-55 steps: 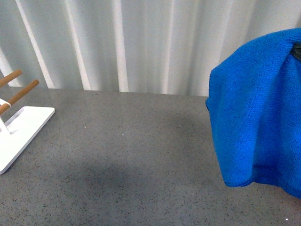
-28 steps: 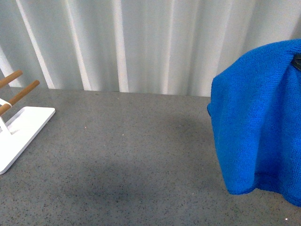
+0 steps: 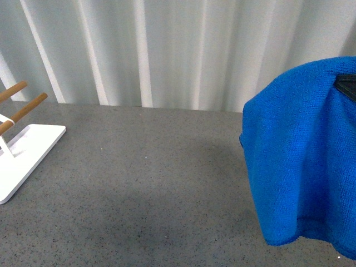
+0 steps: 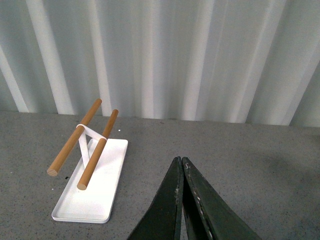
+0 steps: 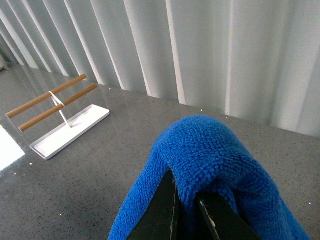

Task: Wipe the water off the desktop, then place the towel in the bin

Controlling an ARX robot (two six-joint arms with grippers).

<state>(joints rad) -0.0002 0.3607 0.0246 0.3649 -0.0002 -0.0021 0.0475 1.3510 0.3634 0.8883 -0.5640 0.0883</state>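
Above the right side of the table [image 3: 139, 183], the blue towel [image 3: 300, 167] hangs clear of the surface, draped over the right end effector [image 5: 186, 200], whose fingers are pinched on a fold near the top. Holding it high by one bunch lets the cloth fall free, which suits carrying it off rather than wiping. The left end effector [image 4: 181, 165] is pressed together on nothing and hovers over the table near the white rack [image 3: 28, 150], out of the way. The bin shows in no view, so the drop-off is probably further right or behind. A darker patch on the table may be damp or shadow; I cannot tell. Compared with a second ago, the towel sits lower in the front view and its edge reaches slightly further left; the rack is unmoved.
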